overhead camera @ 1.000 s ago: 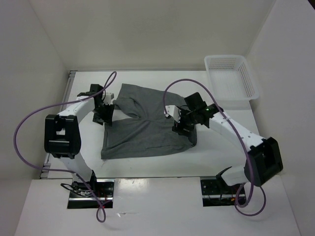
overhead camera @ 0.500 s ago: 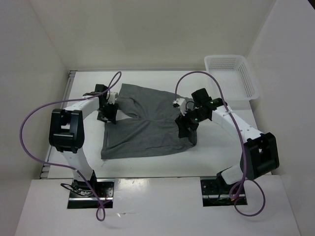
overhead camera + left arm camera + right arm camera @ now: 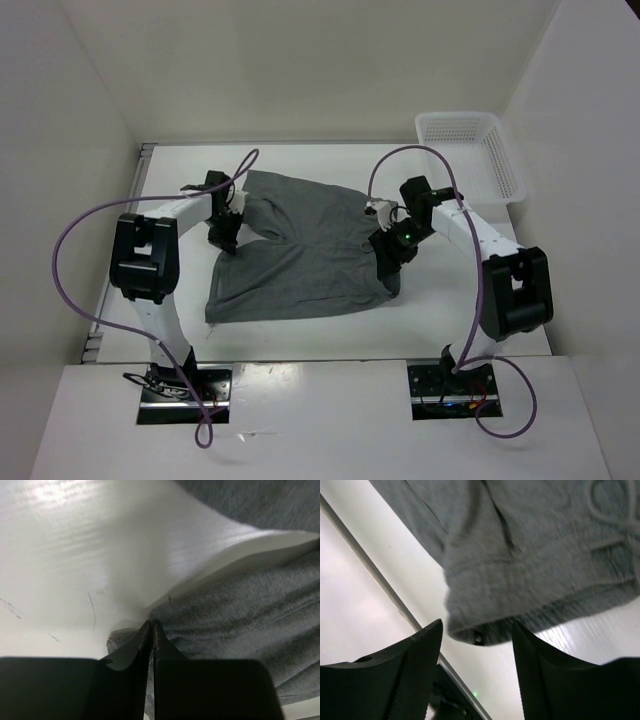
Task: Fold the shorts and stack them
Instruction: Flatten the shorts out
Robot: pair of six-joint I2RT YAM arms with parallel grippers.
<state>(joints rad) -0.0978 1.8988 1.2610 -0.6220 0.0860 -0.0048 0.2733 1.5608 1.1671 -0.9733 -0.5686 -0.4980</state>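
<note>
My left gripper (image 3: 151, 624) just pinched shut on the shorts (image 3: 300, 260) hem; right gripper (image 3: 476, 625), jaws wide, has shifted over the waistband. Basket (image 3: 515, 176) sits well apart.

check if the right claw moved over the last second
Yes. The right claw has shifted right, toward the side where the white mesh basket sits, and now hovers at the grey shorts' right edge.

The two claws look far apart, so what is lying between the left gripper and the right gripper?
The grey shorts, spread out flat, fill the stretch between the left gripper and the right gripper. The top view shows it.
</note>
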